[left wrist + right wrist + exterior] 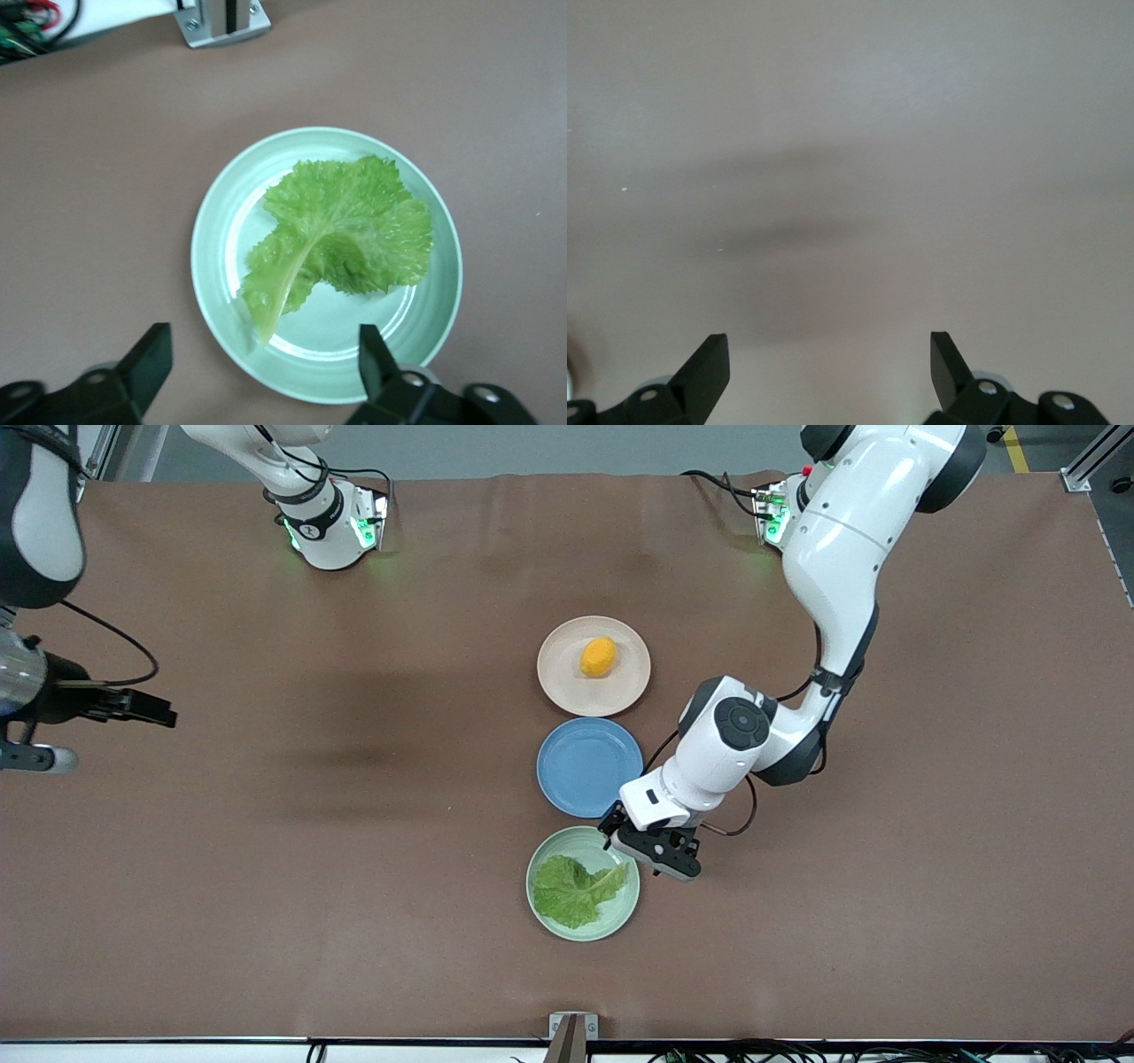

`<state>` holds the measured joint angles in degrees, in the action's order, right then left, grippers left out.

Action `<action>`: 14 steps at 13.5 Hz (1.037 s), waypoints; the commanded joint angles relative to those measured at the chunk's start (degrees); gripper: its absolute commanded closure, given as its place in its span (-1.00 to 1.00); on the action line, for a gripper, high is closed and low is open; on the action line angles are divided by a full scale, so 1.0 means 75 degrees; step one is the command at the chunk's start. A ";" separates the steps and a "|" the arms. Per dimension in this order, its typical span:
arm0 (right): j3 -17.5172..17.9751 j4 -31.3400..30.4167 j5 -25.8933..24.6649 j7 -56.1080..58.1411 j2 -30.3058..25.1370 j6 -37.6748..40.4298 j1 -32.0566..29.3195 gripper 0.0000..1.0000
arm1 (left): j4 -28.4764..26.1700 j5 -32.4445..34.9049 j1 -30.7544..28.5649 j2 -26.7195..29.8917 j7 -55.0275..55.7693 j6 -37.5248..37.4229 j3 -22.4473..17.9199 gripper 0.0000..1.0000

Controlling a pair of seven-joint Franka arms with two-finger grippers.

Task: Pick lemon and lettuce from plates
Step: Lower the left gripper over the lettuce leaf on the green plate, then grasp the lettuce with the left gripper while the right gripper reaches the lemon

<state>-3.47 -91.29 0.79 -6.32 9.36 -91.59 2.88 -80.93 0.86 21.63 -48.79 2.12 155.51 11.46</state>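
Observation:
The lemon (pixel 599 656) lies on the beige-pink plate (pixel 563 682), the plate farthest from the front camera. The lettuce (pixel 574 892) lies flat in the mint green plate (pixel 620 917), the nearest one. My left gripper (pixel 653 849) is open and empty, low over that plate's rim toward the left arm's end. In the left wrist view the lettuce (pixel 341 239) fills the green plate (pixel 208 266), its pale stem pointing to the gap of the left gripper (pixel 264 335). My right gripper (pixel 152 709) is open and empty, moving over bare table at the right arm's end, where the right wrist view (pixel 828 339) shows only tabletop.
An empty blue plate (pixel 589 767) sits between the beige-pink and green plates, all three in one line. A metal bracket (pixel 572 1027) stands at the table edge nearest the front camera, also in the left wrist view (pixel 221 22). The left arm's wrist hangs beside the blue plate.

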 commanded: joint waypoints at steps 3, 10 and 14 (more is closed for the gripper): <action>0.0006 -0.0542 0.0245 -0.1756 -0.0311 -0.0186 0.1103 -1.00 | 0.0302 0.0143 0.0257 -0.0841 -0.0177 0.1365 -0.0075 -0.54; 0.0018 -0.2230 0.0317 -0.5830 -0.1003 -0.1497 0.4147 -1.00 | 0.0665 0.0143 0.0584 -0.1346 -0.0751 0.1753 -0.0426 -0.09; 0.0018 -0.2675 0.0317 -0.7533 -0.0688 -0.2925 0.5778 -1.00 | 0.0666 0.0143 0.0796 -0.1369 -0.0809 0.1788 -0.0697 0.09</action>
<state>-2.53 -108.14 3.21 -58.09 4.38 -108.88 42.09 -77.61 0.89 26.63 -58.01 -3.52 168.10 7.31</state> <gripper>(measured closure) 0.000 0.489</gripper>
